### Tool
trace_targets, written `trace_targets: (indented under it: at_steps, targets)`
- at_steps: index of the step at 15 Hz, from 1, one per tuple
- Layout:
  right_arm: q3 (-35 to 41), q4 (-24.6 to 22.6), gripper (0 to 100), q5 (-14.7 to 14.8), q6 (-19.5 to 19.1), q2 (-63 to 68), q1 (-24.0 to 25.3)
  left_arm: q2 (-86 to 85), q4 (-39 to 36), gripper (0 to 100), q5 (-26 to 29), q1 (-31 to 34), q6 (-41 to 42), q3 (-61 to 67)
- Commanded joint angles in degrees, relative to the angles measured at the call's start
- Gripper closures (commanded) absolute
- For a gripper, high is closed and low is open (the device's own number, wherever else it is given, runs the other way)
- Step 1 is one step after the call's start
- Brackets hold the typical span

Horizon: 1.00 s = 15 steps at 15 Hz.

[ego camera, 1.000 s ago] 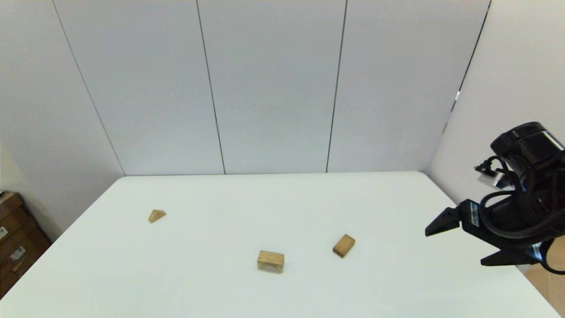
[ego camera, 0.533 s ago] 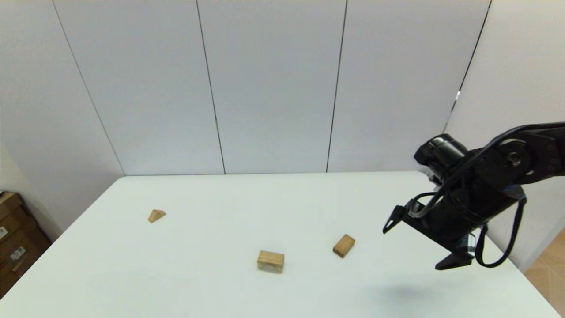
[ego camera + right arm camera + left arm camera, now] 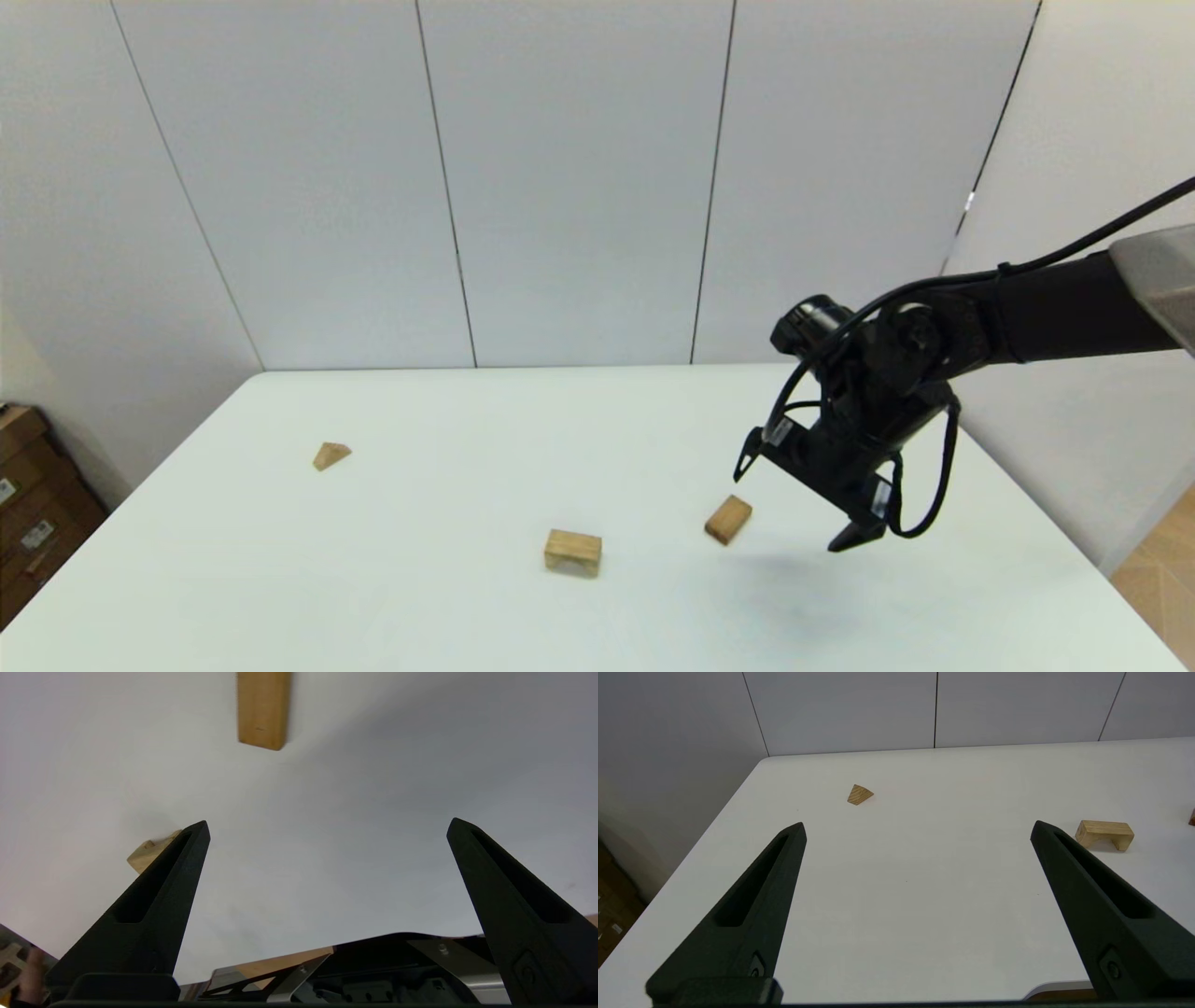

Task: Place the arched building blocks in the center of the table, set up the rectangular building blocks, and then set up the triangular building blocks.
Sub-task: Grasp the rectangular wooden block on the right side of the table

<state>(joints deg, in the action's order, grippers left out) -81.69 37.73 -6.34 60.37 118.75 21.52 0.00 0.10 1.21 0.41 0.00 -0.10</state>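
The right gripper (image 3: 800, 502) hangs in the air at the right of the middle of the head view, its two fingers spread wide with nothing between them. The rectangular block (image 3: 728, 519) lies flat on the white table (image 3: 467, 411) just to the left of the gripper and lower than it, so I think this is the block the arm will go for. The block's long side runs on a slant, from lower left up to upper right in the head view. In the right wrist view the same block (image 3: 263, 707) sits at the top middle of the frame, cut off by the top edge, so its far end cannot be seen. The arched block (image 3: 572, 551) stands on its two legs at the lower middle of the head view, well left of the gripper; in the right wrist view only a corner shows (image 3: 149, 853) behind a finger. The triangular block (image 3: 330, 455) lies far off at the left. The left gripper (image 3: 917, 828) is out of the head view; its fingers are spread wide too, and it is the nearer one to the triangle.
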Motion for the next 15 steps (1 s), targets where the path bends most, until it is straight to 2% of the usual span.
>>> trace_targets:
  at_steps: [1,6,15]
  targets:
    - [-3.3,0.4,0,-0.1,0.5,3.3,0.6,0.1,0.0,0,0.0,0.0,0.0,0.0]
    - [-9.4,2.3,0,-0.2,1.7,10.1,1.4,0.0,0.0,0,0.0,0.0,0.0,0.0]
    - [-13.4,2.5,0,-0.1,1.6,17.1,1.4,0.1,0.0,0,0.0,0.0,0.0,0.0]
